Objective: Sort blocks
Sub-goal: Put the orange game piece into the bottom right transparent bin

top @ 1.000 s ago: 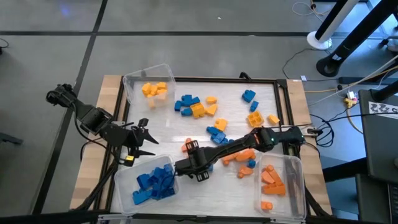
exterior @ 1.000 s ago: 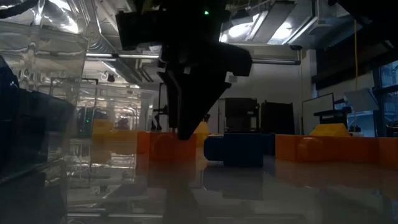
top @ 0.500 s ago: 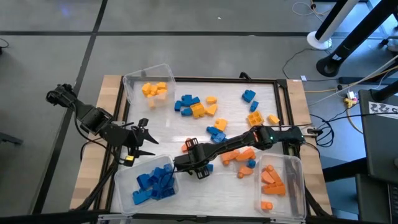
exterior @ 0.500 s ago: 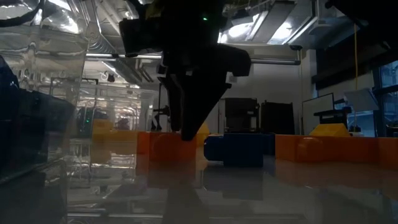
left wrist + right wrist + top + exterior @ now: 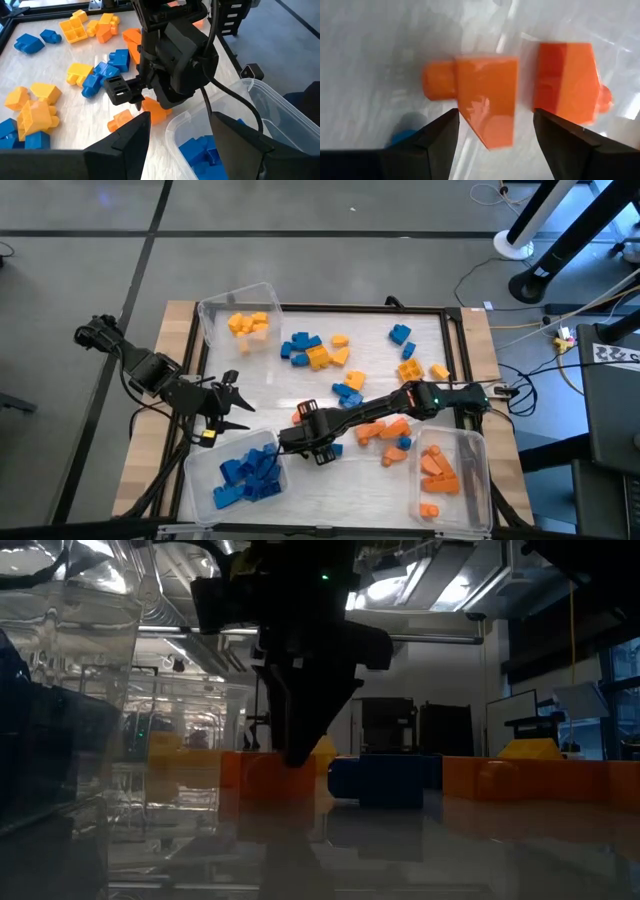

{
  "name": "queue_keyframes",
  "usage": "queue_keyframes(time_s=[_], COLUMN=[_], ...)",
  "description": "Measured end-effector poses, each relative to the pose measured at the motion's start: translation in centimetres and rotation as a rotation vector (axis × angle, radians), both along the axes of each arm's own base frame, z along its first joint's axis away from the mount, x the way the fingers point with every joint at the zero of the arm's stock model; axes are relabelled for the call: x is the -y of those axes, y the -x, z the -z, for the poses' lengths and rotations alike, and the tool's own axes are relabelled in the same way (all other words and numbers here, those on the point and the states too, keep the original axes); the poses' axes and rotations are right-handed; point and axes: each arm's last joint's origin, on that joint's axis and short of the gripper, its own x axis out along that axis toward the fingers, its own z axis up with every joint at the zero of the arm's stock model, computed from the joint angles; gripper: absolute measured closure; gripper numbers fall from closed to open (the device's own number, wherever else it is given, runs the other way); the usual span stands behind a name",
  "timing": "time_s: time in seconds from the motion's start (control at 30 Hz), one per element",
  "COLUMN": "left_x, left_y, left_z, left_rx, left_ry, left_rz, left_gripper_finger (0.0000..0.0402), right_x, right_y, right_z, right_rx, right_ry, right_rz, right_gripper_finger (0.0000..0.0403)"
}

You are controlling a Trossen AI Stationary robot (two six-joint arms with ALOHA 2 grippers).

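Note:
Loose blue, yellow and orange blocks [image 5: 318, 352] lie flat on the white table top. My right gripper [image 5: 304, 420] reaches to the table's middle left and points steeply down, open, over an orange block [image 5: 487, 100] that lies on its side between the two fingers. A second orange block [image 5: 567, 87] lies close beside it. My left gripper [image 5: 228, 402] hangs open and holds nothing, above the near-left bin [image 5: 245, 475] of blue blocks. My right gripper comes from above with one finger [image 5: 432, 140] on each side of the orange block, which rests on the table. Whether either finger touches the block, I cannot tell.
A clear bin with yellow blocks [image 5: 240, 320] stands at the far left, and a clear bin with orange blocks [image 5: 450, 470] at the near right. More orange blocks [image 5: 385, 430] lie under my right arm. A black frame [image 5: 350, 308] edges the table top.

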Motion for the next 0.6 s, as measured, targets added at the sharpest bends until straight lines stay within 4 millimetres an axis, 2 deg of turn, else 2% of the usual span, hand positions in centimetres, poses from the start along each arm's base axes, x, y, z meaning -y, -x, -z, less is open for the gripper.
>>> queue_keyframes(time_s=[0.2, 0.33, 0.43, 0.6], left_x=[0.0, 0.0, 0.0, 0.0], left_y=[0.0, 0.0, 0.0, 0.0], left_z=[0.0, 0.0, 0.0, 0.0], left_rx=[0.000, 0.000, -0.001, -0.001], left_ry=[0.000, 0.000, -0.001, -0.001], left_rz=[0.000, 0.000, 0.000, 0.000], left_gripper_finger=[0.0204, 0.0204, 0.0204, 0.0204], right_x=[-0.2, -0.2, -0.2, -0.3], right_y=[-0.1, 0.0, 0.0, 0.0], right_z=[2.0, 2.3, 2.3, 2.4], right_rx=[-0.001, -0.001, 0.001, 0.000], right_ry=[-0.054, -0.056, -0.056, -0.063], right_rz=[-0.007, -0.008, -0.008, -0.011], right_gripper_finger=[0.0149, 0.0157, 0.0182, 0.0246])
